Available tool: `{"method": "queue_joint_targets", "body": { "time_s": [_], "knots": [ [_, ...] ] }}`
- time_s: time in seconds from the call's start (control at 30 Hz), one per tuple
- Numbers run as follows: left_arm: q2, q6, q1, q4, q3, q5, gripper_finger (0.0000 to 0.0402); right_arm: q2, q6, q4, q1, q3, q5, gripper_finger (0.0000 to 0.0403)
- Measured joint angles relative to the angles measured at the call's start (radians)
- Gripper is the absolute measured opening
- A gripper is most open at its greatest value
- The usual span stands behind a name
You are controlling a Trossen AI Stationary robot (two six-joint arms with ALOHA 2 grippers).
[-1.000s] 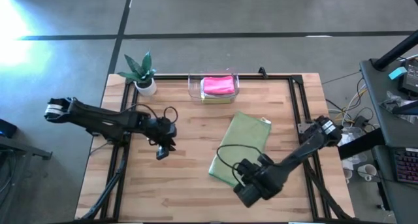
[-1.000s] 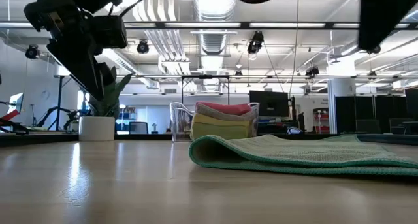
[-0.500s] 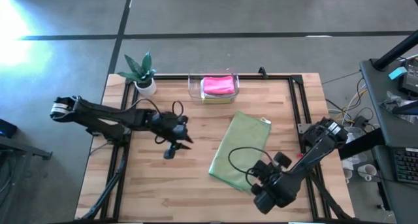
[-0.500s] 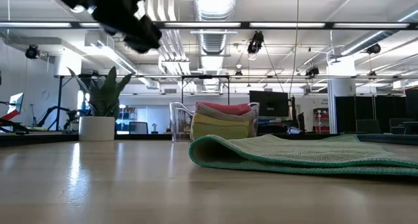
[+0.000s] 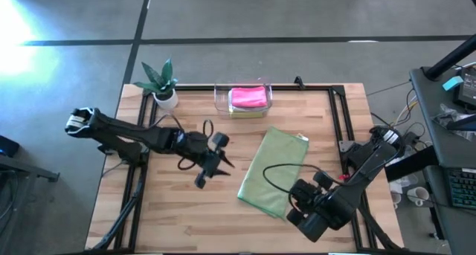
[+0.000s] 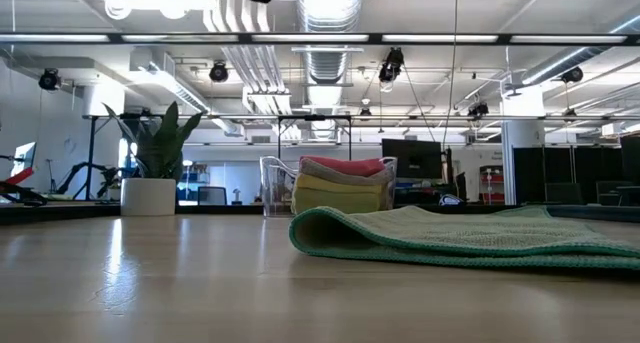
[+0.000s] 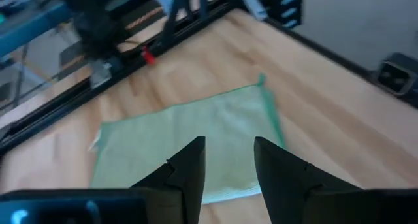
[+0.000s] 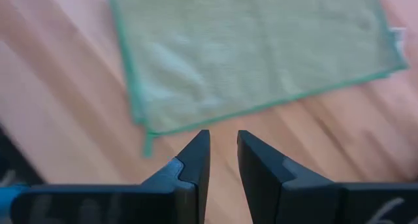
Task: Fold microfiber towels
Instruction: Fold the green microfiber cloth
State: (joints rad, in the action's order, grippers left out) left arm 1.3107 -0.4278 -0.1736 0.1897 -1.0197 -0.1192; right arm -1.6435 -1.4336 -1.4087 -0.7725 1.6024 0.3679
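High view: the sage green microfiber towel (image 5: 271, 171), folded once, lies flat for another fold; left gripper (image 5: 221, 166) and right gripper (image 5: 295, 202) flank it, fingers slightly parted, empty.

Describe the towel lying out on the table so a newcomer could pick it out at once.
Start at the wooden table and find the clear plastic bin at its far edge, beside the potted plant. Nearer than the bin and towards the right arm's side lies the sage green towel, folded into a long rectangle set at a slant. Unlike the hot pink towel stacked in the bin, it lies flat on bare wood.
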Motion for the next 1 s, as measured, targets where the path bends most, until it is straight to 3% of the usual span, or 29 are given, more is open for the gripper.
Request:
{"method": "queue_joint_targets", "body": {
  "time_s": [0.13,0.37,0.63,1.0],
  "knots": [
    [0.034,0.0,-0.052,0.002,-0.04,0.018,0.0116,-0.004,-0.01,0.075,0.0,0.0,0.0,0.007],
    [0.058,0.0,-0.123,0.01,-0.079,0.166,0.0116,-0.039,-0.071,0.171,0.0,0.0,-0.001,0.0074],
    [0.117,0.002,-0.142,0.029,-0.071,0.179,0.0116,-0.088,-0.038,0.277,0.0,0.0,-0.001,0.0117],
    [0.338,-0.005,-0.192,0.015,-0.081,0.178,0.0116,-0.213,0.164,0.296,0.001,0.0,0.001,0.0186]
  ]
}}
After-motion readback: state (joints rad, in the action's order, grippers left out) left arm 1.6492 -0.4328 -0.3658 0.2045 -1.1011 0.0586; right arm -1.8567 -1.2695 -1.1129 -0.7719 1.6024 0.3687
